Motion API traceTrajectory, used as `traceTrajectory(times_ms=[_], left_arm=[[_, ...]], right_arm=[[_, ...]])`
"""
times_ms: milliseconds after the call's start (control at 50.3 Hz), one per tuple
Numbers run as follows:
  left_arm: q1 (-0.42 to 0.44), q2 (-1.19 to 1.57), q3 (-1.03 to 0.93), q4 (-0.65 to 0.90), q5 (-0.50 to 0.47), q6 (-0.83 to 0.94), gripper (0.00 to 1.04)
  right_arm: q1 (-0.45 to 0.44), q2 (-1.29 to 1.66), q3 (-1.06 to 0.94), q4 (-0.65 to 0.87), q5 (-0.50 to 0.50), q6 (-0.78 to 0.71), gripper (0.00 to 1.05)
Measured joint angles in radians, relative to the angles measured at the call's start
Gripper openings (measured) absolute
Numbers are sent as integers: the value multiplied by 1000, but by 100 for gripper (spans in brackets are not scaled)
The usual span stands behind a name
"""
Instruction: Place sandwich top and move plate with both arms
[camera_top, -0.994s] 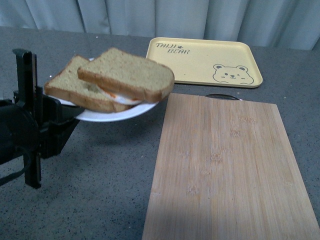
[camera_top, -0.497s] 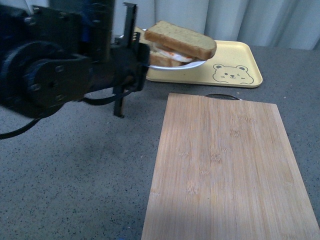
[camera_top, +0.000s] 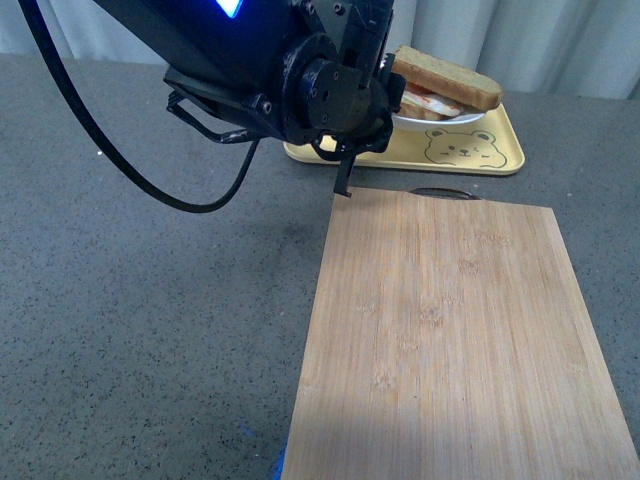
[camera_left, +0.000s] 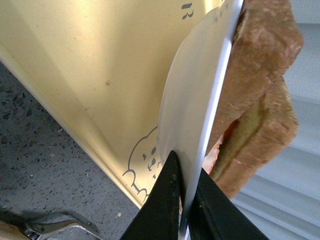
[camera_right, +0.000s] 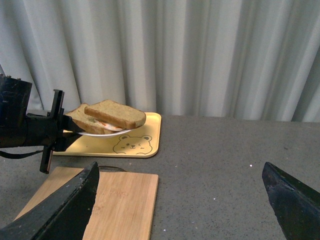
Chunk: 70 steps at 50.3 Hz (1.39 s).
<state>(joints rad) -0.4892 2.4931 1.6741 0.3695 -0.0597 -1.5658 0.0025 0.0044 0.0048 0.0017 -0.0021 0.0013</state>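
Note:
The sandwich top (camera_top: 450, 77), a greenish-brown slice, lies on a lower slice with egg on the small white plate (camera_top: 440, 120). My left gripper (camera_left: 186, 200) is shut on the plate's rim (camera_left: 195, 115), one finger on each face. In that view the stacked bread (camera_left: 260, 75) sits on the plate's far side. The plate hangs just over the yellow bear tray (camera_top: 470, 150). The left arm (camera_top: 300, 80) hides the pinch in the front view. In the right wrist view the sandwich top (camera_right: 116, 113) shows far off, and my right gripper (camera_right: 180, 200) stands open and empty over the dark tabletop.
A bamboo cutting board (camera_top: 450, 330) lies in front of the tray, its metal handle (camera_top: 445, 192) toward the tray. The dark speckled tabletop (camera_top: 150, 320) spreads to the left. Grey curtains (camera_right: 200, 55) close off the back. A black cable (camera_top: 130, 170) loops below the left arm.
My left arm has carried the plate with the sandwich from the front left across to the back right, over the yellow tray. The slices kept their place on the plate.

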Motion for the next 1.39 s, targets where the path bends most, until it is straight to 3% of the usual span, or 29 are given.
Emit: traceTrajectory(times_ms=[119, 199, 497, 636, 716, 735, 775, 855, 934, 1014, 1232, 1391], left_arm=[[0, 2, 24, -61, 3, 26, 6], [0, 2, 34, -93, 8, 47, 16], [0, -51, -20, -169, -8, 132, 72], [-10, -225, -182, -144, -90, 360, 100], [-34, -337, -317, -36, -233, 607, 95], [-38, -369, -392, 110, -331, 754, 90], [-37, -427, -529, 346, -405, 966, 81], [-13, -518, -721, 586, -394, 1221, 69], [27, -599, -856, 710, -372, 1367, 58], [70, -679, -969, 768, -342, 1447, 47], [192, -891, -1266, 805, -237, 1537, 6], [236, -1007, -1369, 802, -175, 1547, 4]], right_arm=[[0, 0, 0, 0, 0, 0, 95], [0, 0, 0, 0, 0, 0, 95], [0, 0, 0, 0, 0, 0, 95], [0, 0, 0, 0, 0, 0, 95], [0, 0, 0, 0, 0, 0, 95], [0, 0, 0, 0, 0, 0, 95], [0, 0, 0, 0, 0, 0, 95], [0, 0, 0, 0, 0, 0, 95], [0, 0, 0, 0, 1, 0, 95], [0, 0, 0, 0, 1, 0, 95], [0, 0, 0, 0, 0, 0, 95], [0, 0, 0, 0, 1, 0, 95]])
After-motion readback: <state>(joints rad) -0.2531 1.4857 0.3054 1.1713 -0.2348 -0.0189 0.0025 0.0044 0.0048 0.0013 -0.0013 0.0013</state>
